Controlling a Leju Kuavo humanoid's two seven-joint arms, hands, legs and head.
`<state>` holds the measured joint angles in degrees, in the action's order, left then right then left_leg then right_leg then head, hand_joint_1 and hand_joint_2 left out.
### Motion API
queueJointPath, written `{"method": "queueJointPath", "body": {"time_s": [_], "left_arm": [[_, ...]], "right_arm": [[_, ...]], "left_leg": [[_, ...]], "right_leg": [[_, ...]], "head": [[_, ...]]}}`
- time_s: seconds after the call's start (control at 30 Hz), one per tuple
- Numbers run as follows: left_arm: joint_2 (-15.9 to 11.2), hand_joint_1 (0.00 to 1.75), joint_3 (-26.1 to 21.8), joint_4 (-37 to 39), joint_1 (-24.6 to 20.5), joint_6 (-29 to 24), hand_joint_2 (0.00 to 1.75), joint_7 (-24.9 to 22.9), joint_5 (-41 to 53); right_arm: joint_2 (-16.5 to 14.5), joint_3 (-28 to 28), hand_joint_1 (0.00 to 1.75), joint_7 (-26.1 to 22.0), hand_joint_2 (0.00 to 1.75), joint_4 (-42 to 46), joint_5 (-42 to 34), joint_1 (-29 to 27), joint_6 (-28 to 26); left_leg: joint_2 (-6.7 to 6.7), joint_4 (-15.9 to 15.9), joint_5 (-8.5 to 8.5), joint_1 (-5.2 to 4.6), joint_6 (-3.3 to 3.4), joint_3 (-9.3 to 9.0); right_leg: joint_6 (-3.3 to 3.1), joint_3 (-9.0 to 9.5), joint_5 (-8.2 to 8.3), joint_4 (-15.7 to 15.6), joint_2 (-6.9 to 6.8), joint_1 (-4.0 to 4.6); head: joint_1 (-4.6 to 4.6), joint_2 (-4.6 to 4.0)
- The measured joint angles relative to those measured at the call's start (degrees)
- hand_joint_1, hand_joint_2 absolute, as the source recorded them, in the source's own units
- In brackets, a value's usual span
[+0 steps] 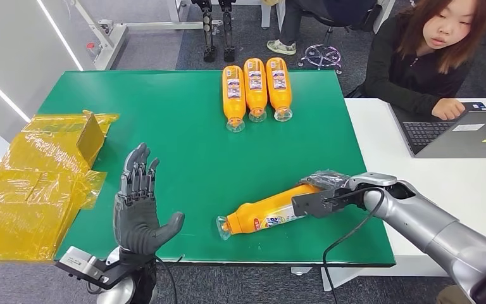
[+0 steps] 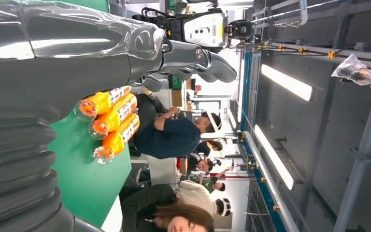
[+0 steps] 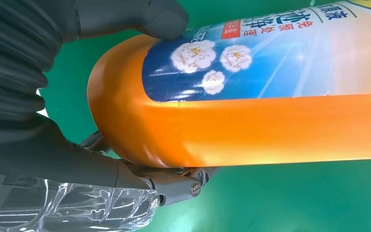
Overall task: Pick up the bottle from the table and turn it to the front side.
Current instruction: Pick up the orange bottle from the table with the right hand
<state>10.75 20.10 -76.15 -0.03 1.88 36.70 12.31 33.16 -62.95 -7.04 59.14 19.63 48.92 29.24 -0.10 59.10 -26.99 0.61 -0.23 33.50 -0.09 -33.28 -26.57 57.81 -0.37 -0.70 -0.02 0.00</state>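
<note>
- Nearest the head camera, at about 7 o'clock, the left hand (image 1: 138, 212) stands palm facing away over the green table (image 1: 164, 120), fingers spread and holding nothing.
- At 5 o'clock the right hand (image 1: 329, 190) grips the base of the orange bottle (image 1: 272, 214); in the right wrist view its thumb (image 3: 135, 17) and fingers (image 3: 174, 176) clamp opposite sides of the rounded bottom.
- Its long axis runs from the right hand toward 8 o'clock, cap end pointing at the left hand, which is well apart.
- Smooth, glossy plastic with a slick blue label (image 3: 270, 58); it may slip when rolled.
- Whether the bottle touches the table is hard to tell.
- Three matching bottles (image 1: 255, 88) lie side by side at 12 o'clock.
</note>
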Motion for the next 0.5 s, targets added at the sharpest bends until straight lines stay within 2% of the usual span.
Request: {"method": "queueJointPath", "body": {"time_s": [0.5], "left_arm": [[0.00,0.00,-0.67,-1.68,0.34,-0.05,1.75,-0.57,0.42]], "right_arm": [[-1.18,-1.39,1.75,0.50,1.75,-0.77,-2.28,3.00,0.42]], "left_leg": [[-0.01,0.00,0.01,0.01,0.00,0.00]], "right_leg": [[0.00,0.00,0.00,0.01,-0.01,0.01]], "head": [[0.01,-0.01]]}}
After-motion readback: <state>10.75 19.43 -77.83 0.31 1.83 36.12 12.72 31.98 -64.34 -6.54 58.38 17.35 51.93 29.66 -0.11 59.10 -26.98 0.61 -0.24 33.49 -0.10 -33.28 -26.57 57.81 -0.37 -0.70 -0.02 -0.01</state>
